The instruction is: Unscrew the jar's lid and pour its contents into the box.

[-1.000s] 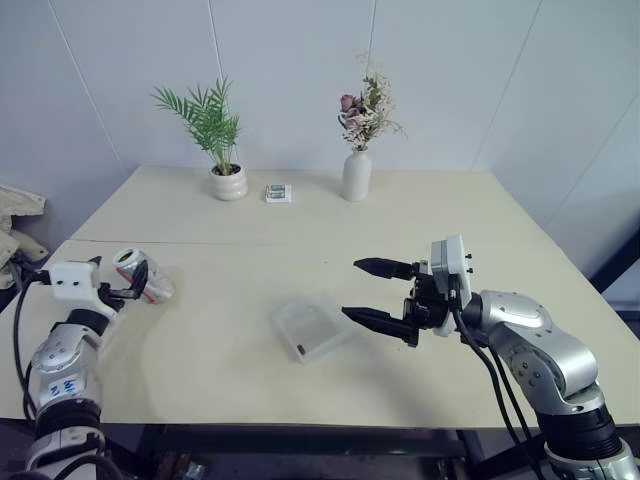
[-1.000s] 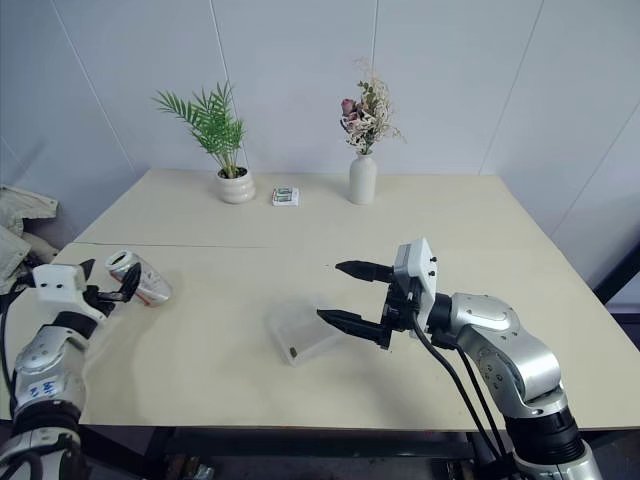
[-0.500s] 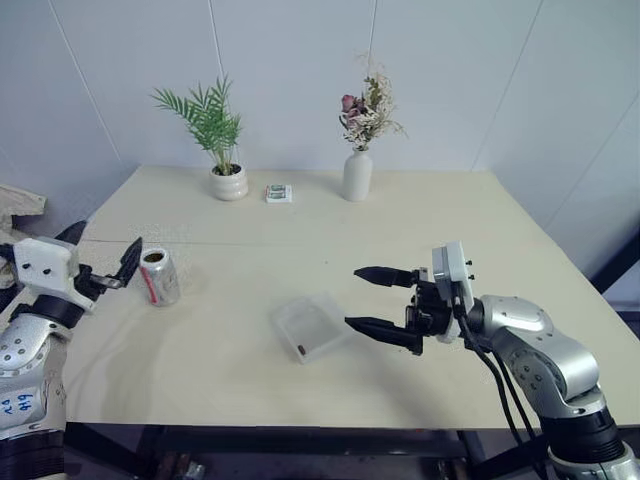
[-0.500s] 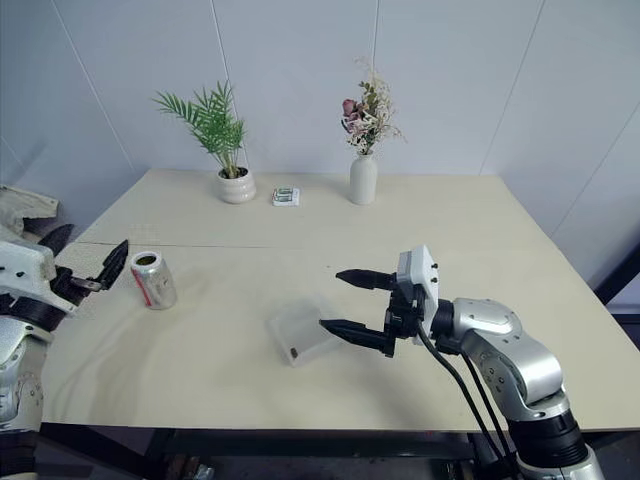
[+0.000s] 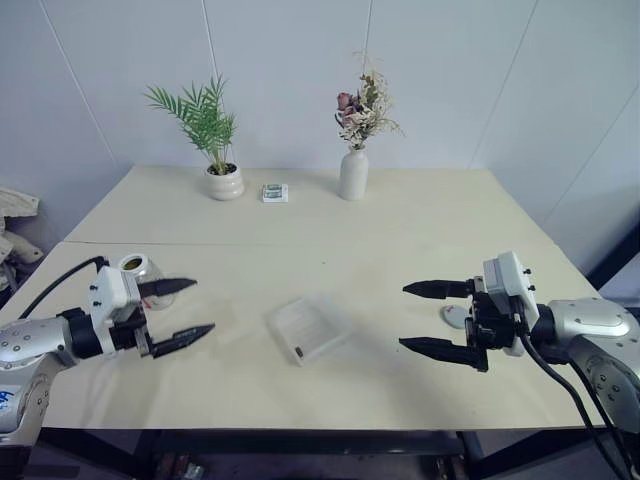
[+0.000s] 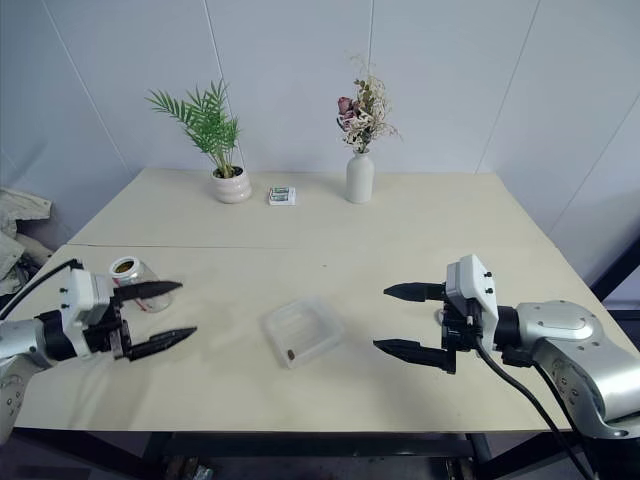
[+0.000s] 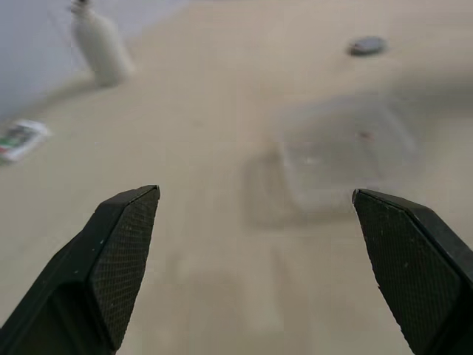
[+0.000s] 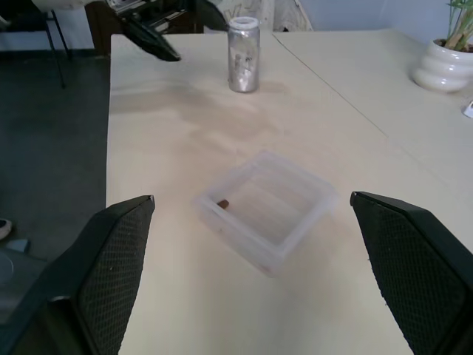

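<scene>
The jar (image 6: 131, 272) stands upright and uncapped near the bench's (image 6: 400, 230) left edge, just behind the left pincer (image 6: 158, 315) — its fingers spread wide, nothing between them, pointing toward the middle. The box (image 6: 303, 330) lies mid-bench between the two pincers with one small dark bit (image 8: 222, 203) in a corner, and the lid (image 5: 455, 315) rests flat on the bench to the right, just behind the right pincer (image 5: 430, 318). That pincer is also wide open and empty, pointing left toward the box.
</scene>
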